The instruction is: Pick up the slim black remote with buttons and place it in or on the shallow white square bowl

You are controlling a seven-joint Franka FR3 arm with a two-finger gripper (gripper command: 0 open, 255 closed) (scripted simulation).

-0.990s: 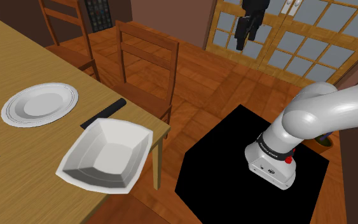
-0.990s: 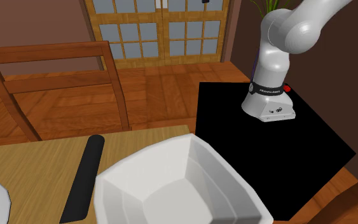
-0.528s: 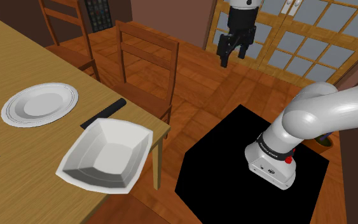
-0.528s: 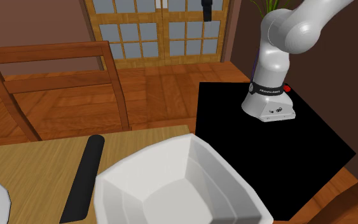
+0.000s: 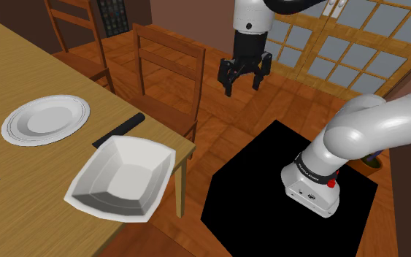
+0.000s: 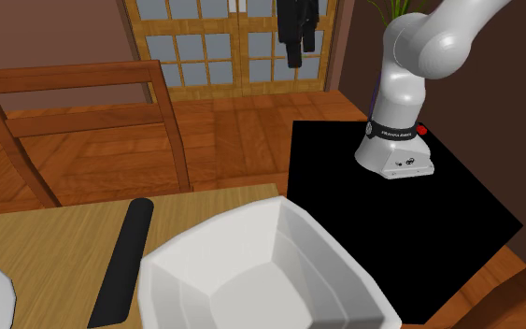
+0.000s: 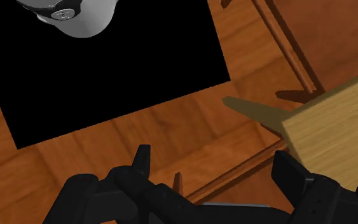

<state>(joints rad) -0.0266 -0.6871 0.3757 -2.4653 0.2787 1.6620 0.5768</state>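
I have the claw [image 5: 242,86] hanging released in the air above the wooden floor [image 5: 225,120], between the black stand [image 5: 255,197] and the chair [image 5: 168,69], well apart from the table [image 5: 14,80]. In the wrist view its fingers [image 7: 142,160] stand apart with nothing between them. The slim black remote [image 5: 118,131] lies flat on the table near the edge facing the chair, between the round plate [image 5: 47,119] and the white square bowl [image 5: 156,175]. It lies at the bowl's far side and may touch the rim; I cannot tell.
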